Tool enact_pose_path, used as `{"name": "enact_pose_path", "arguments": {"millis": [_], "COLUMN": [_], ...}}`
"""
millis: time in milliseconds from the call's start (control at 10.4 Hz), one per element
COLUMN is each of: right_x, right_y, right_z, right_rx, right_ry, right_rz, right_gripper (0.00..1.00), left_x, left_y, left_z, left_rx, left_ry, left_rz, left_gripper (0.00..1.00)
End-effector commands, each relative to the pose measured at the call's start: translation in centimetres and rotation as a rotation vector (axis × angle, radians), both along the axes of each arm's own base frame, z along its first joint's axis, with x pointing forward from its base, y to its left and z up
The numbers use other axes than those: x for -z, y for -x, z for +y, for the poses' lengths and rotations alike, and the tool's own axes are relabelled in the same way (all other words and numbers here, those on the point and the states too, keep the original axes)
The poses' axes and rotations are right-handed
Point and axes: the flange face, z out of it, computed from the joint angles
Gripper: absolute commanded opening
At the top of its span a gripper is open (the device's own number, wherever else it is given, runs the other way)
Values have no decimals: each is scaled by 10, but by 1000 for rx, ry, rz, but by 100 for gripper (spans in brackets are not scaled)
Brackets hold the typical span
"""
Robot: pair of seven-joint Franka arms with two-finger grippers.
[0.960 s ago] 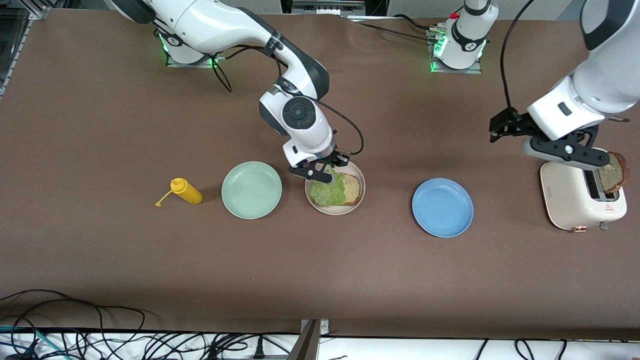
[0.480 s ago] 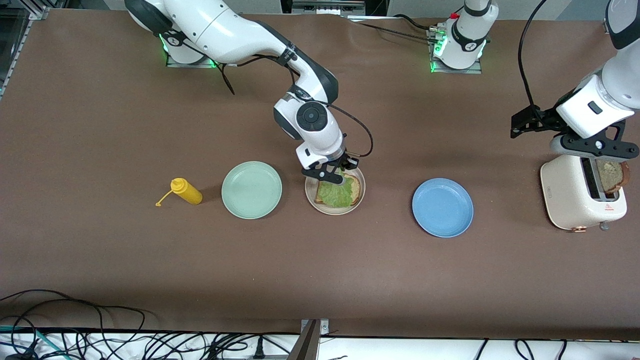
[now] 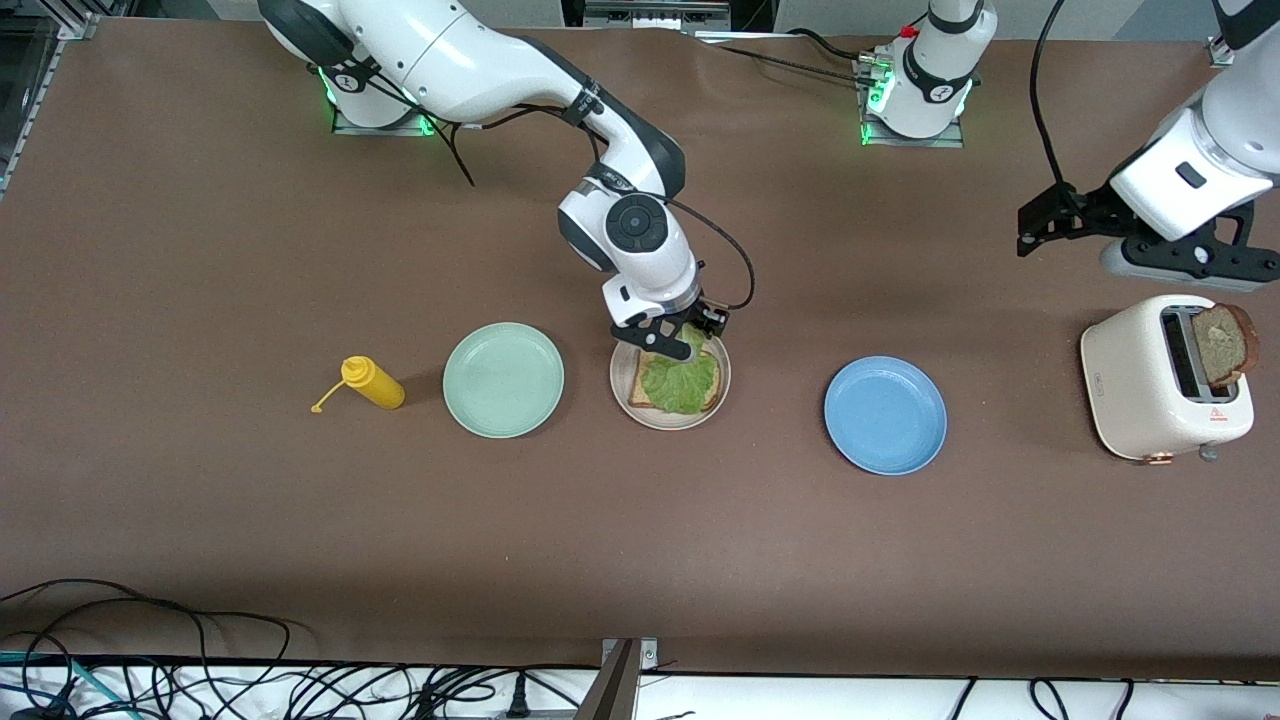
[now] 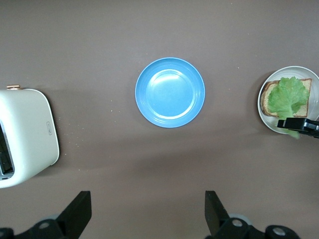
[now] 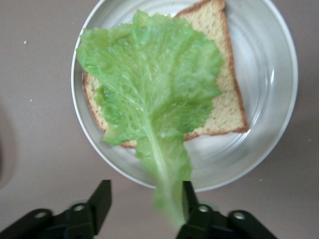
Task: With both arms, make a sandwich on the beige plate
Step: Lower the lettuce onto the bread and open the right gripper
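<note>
The beige plate (image 3: 620,385) holds one brown bread slice (image 3: 637,392) with the green lettuce leaf (image 3: 682,380) spread on it. My right gripper (image 3: 672,345) is open just over the plate's rim on the side toward the arm bases. In the right wrist view the lettuce (image 5: 149,89) covers much of the bread (image 5: 219,99), and its stem trails past the plate's rim (image 5: 269,99) beside one finger of my right gripper (image 5: 144,191). A second bread slice (image 3: 1222,345) stands in the cream toaster (image 3: 1130,390). My left gripper (image 3: 1180,265) is open and empty, raised above the table beside the toaster.
A blue plate (image 3: 885,414) lies between the beige plate and the toaster; it also shows in the left wrist view (image 4: 170,92). A mint green plate (image 3: 503,379) and a yellow squeeze bottle (image 3: 372,383) lie toward the right arm's end. Cables run along the table's front edge.
My right gripper lowered the stem end of the lettuce and now stands open. My left gripper shifted toward the arm bases; the slice stayed in the slot.
</note>
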Motion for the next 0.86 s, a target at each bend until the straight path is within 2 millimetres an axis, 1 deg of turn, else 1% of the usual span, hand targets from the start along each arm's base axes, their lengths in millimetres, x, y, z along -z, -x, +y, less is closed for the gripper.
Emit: {"name": "enact_pose_path", "arguments": {"millis": [0,96,192,288,384,480,576,672,768], "right_x": [-14,-31,-48,-69,-82,-98,-117,-132,-149], "right_y": [-6,-17,-34,-49,-59,-76,-85,-93,-99], "right_z": [1,-15,-34,-51,-69,-98,-121,-144,-167], "right_rx": [9,6,26,53,52,36,23,6,-42], "right_ry": [26,81,97,87,116,140,165,195,213], "right_rz": [-35,-24,-19,-29,-15,1,17,35,49], "right_gripper": [91,96,100,100,100,100,100,100,100], "left_x": [-4,-4,-4,-4,-3,-4,-4,-4,-4], "left_y": [7,-1,-1,-1,-1,-1,-1,-1,-1], "left_z": [-2,-4,-4,-1,1,1,-4,-4,-5], "left_rx": [1,1,-1,-5,-9,-9,-4,-1,-1], "left_ry": [-31,-29,-31,-29,-30,-29,-29,-31,-29], "left_rz": [-7,-11,-11,-8,-7,-8,-8,-8,-8], "left_gripper": [100,100,100,100,100,100,100,100,100]}}
